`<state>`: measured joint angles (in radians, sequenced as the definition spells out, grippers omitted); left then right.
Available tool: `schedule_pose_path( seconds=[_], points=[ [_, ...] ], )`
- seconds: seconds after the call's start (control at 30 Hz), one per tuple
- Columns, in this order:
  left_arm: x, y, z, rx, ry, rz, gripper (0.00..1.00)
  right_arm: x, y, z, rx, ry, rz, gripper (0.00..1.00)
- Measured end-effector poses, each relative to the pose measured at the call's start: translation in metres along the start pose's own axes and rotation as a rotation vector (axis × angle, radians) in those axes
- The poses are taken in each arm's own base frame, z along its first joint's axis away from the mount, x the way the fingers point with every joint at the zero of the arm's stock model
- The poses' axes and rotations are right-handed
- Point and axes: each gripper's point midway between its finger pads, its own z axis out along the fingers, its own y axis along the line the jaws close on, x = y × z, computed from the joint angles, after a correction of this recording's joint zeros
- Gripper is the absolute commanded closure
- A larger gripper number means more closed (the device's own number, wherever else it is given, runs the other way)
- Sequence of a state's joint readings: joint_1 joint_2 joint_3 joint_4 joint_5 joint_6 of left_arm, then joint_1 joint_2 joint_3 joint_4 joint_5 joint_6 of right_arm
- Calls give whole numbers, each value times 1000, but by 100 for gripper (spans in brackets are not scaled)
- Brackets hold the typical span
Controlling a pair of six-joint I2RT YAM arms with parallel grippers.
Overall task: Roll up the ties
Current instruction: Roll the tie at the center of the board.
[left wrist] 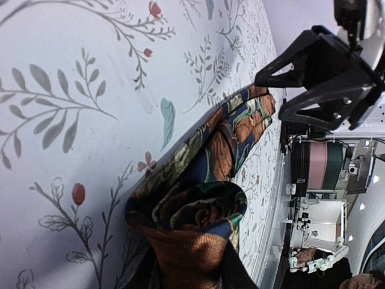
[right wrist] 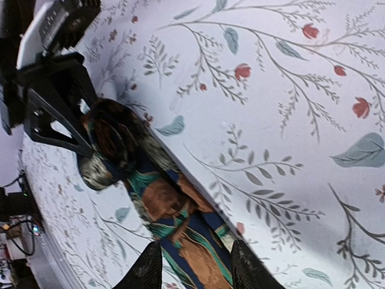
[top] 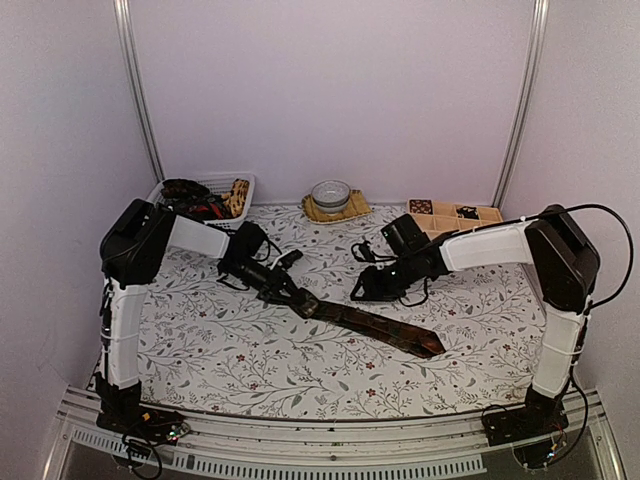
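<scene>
- Necktie [top: 368, 322], dark with an orange-green pattern: lies diagonally mid-table on the floral cloth [top: 250, 370]. Its pointed wide tip is near right, and its left end is wound into a small roll [left wrist: 189, 220].
- Left gripper [top: 285, 292]: clamped on the roll, pinching it from both sides.
- Right gripper [top: 362, 290]: fingers [right wrist: 149, 270] apart, standing either side of the flat length and gripping nothing.
- Risk: the roll looks loose and lopsided. Turning it while the flat part is unheld could drag the tie sideways, so the layers telescope.
- Risk: a shallow pinch may slip, letting the coil spring open.
</scene>
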<state>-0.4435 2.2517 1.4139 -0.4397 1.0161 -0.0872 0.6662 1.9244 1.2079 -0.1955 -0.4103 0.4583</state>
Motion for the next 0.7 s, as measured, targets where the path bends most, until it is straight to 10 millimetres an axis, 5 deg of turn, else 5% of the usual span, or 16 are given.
schedule_pose_path(
  seconds=[0.2,0.47,0.7],
  points=[
    [-3,3,-2,44,-44,-16,100,20,-20,1,124,63,-94,74],
    [-11,8,-9,31,-115,-34,100,56,-14,11,185,146,-206,82],
    [-13,10,-14,21,-162,-55,100,60,-14,14,201,134,-236,85]
  ],
)
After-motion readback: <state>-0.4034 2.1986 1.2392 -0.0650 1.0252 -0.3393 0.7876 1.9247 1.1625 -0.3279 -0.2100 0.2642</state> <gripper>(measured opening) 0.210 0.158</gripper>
